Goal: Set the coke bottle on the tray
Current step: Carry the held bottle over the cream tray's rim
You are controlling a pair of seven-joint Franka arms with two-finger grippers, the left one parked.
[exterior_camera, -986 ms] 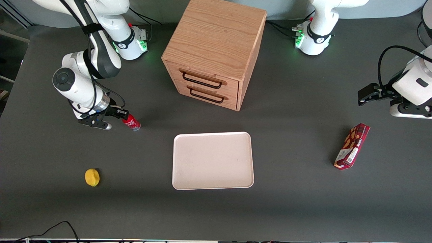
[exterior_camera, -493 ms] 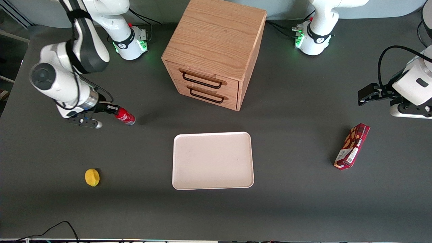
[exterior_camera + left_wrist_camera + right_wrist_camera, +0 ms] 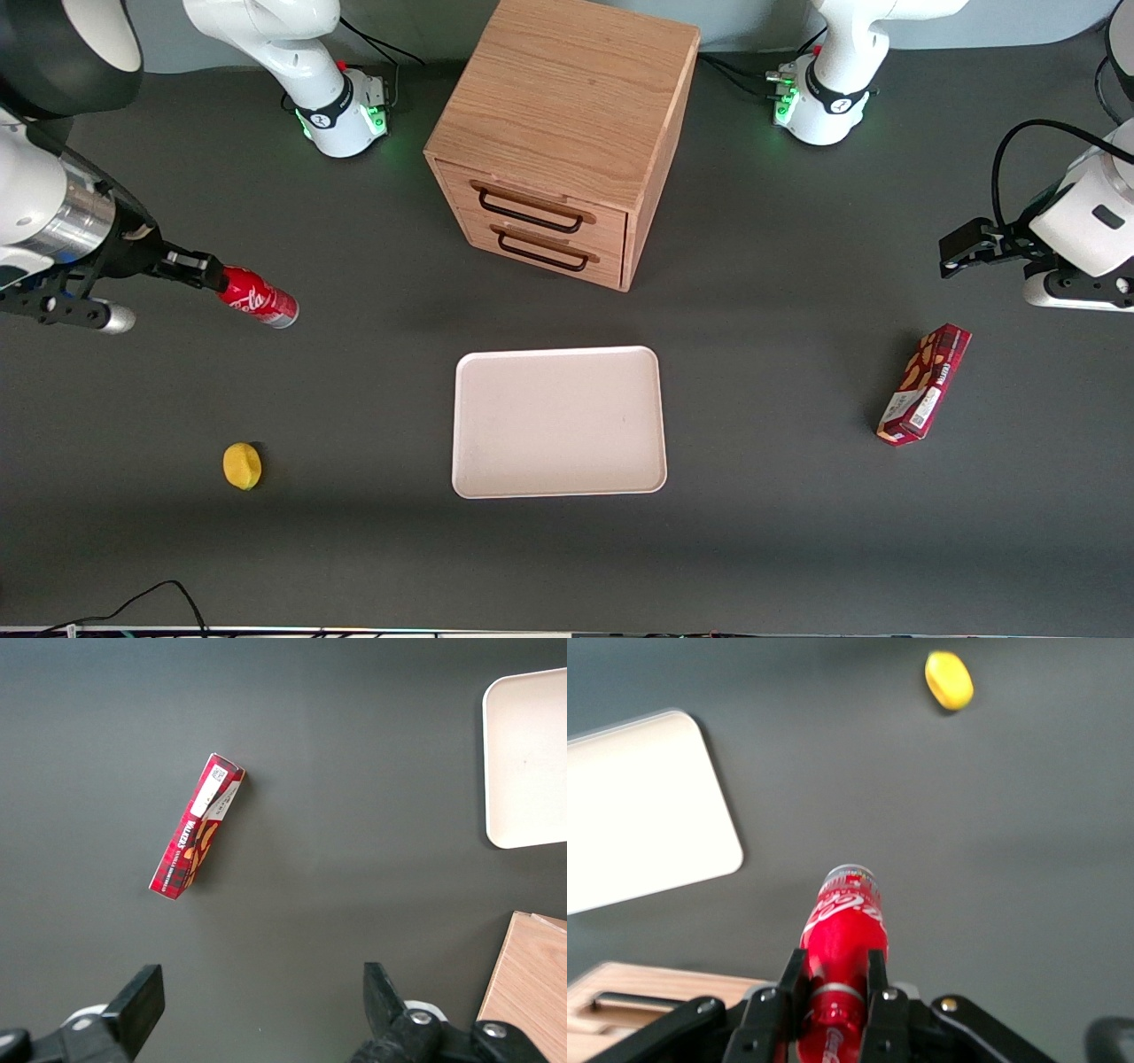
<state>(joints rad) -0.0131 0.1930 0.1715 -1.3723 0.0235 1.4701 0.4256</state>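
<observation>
My right gripper (image 3: 213, 276) (image 3: 833, 967) is shut on the neck of the coke bottle (image 3: 258, 302) (image 3: 843, 934), a small red bottle with white script and a silvery base. The bottle hangs nearly upright high above the table, base pointing away from the fingers (image 3: 876, 981). The tray (image 3: 558, 421) (image 3: 638, 806) (image 3: 530, 753), pale pinkish-white with rounded corners and a low rim, lies flat and bare in front of the drawer cabinet, well away from the bottle toward the table's middle.
A wooden two-drawer cabinet (image 3: 563, 133) (image 3: 647, 1001) stands farther from the front camera than the tray. A yellow lemon (image 3: 242, 466) (image 3: 949, 680) lies nearer the camera than the bottle. A dark red snack box (image 3: 924, 384) (image 3: 196, 835) lies toward the parked arm's end.
My gripper has lifted the coke bottle off the table, rising toward the camera and drifting farther toward the working arm's end. The bottle looks larger now.
</observation>
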